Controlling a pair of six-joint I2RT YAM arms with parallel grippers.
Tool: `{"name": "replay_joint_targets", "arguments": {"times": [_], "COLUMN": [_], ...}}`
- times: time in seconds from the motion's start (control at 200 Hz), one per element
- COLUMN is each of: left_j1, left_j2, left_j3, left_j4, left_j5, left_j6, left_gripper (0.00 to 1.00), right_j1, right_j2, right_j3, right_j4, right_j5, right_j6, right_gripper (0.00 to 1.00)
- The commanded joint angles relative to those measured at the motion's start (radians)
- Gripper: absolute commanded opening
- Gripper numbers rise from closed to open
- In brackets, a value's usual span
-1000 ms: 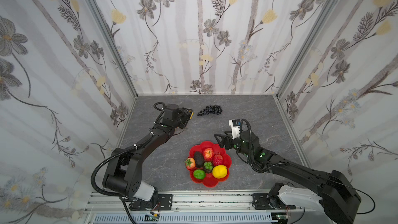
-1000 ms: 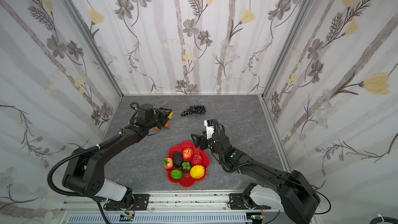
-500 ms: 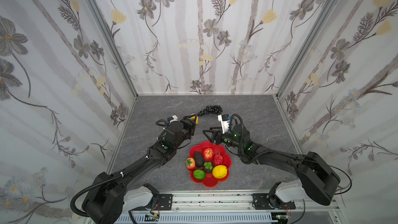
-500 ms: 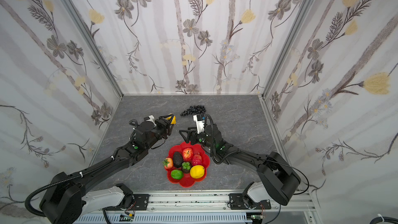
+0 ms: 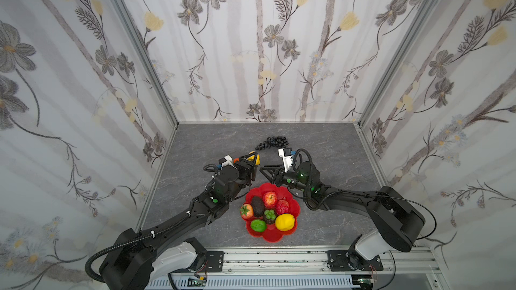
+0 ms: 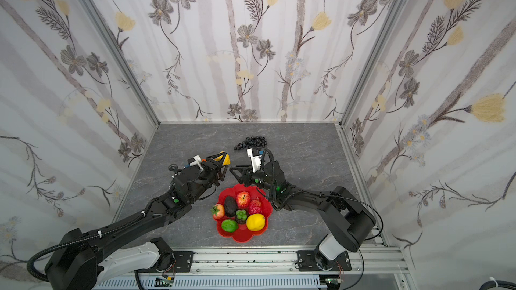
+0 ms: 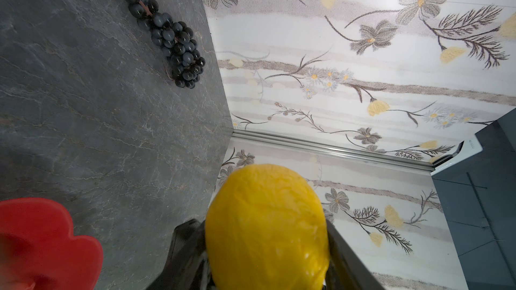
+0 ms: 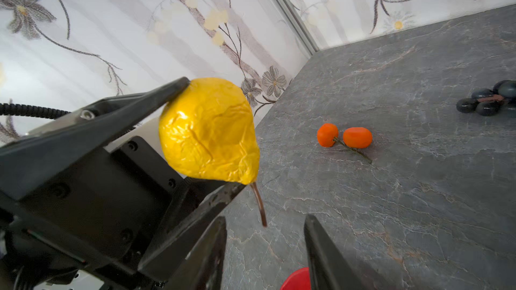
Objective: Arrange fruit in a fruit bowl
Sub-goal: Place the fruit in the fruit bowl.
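The left tool [image 5: 250, 160] is clamped on the yellow pear [image 8: 208, 135], held above the desk [image 5: 321, 140]. Just beside it, the right tool [image 8: 264, 220] stands apart, empty. Nearer the robot, the fruit bowl [image 5: 275, 237] holds other fruit; the grapes [image 5: 272, 143] lie behind.

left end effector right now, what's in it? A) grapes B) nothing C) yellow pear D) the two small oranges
C: the left end effector is closed on the yellow pear, one finger on each side of it; the grapes and the oranges lie on the table.
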Motion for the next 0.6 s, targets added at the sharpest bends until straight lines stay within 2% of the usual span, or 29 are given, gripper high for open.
{"name": "replay_joint_targets", "arguments": {"times": [0.0,0.595], "left_j1": [-0.005,-0.032], "left_j2": [0.005,0.032], "left_j3": [-0.006,0.0], "left_j4": [0.061,0.074], "left_j5": [-0.012,-0.016], "left_j6": [-0.024,-0.031], "left_gripper": [0.59,0.6], "right_j1": [0.001,0.001], "right_j2": [0.013,0.019], "right_j3": [0.003,-0.017], "right_j4": [0.088,0.111], "right_j5": [-0.022,-0.018], "right_j6": [0.018,0.017], "right_gripper": [0.42,0.19]}}
